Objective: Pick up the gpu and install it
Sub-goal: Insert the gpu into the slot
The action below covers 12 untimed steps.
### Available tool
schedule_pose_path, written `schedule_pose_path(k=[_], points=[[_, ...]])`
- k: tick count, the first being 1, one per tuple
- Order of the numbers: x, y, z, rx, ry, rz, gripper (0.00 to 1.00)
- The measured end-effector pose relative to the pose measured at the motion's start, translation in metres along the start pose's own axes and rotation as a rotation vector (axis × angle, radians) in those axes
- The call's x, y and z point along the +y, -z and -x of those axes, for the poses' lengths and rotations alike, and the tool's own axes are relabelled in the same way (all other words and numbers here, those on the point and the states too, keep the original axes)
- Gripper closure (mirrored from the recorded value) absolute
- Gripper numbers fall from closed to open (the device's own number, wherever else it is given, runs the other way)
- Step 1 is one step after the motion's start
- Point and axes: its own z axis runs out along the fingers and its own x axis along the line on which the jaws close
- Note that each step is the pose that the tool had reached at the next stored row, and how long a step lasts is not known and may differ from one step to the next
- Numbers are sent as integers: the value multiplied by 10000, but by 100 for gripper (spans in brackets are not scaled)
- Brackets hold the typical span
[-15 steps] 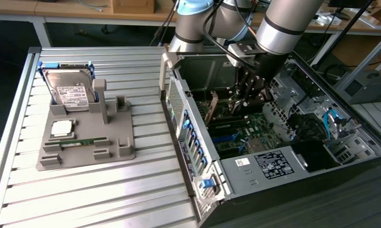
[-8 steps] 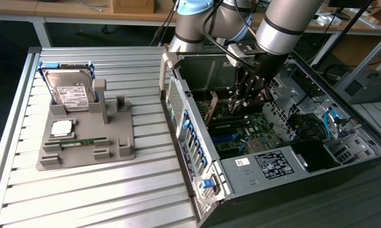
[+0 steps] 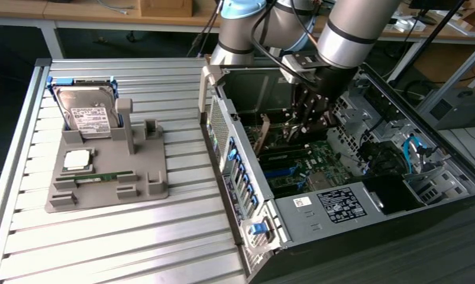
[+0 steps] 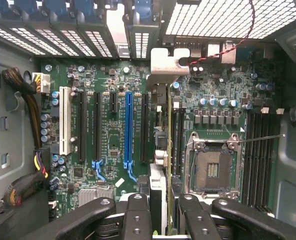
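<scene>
The gpu (image 4: 163, 150) shows edge-on as a thin dark card running from between my fingers out to its silver bracket (image 4: 169, 62) at the case's rear wall. My gripper (image 4: 163, 220) is shut on it, with a black finger (image 4: 137, 216) on each side of the card. The card hangs over the green motherboard (image 4: 108, 90), between the black slots and the CPU socket (image 4: 211, 170). Whether it touches a slot I cannot tell. In the exterior view my gripper (image 3: 308, 121) reaches down inside the open computer case (image 3: 245, 177).
A blue slot (image 4: 128, 125), a white slot (image 4: 64, 120) and cable bundles (image 4: 25, 100) lie on the board. On the slatted table, a grey fixture (image 3: 146, 186) holds a hard drive (image 3: 86, 112), a CPU (image 3: 78, 158) and a green RAM stick (image 3: 103, 176).
</scene>
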Motion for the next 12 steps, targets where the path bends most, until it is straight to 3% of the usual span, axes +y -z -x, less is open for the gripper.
schedule_pose_path(k=[12], points=[[45,-6,1,0,0,0,73]])
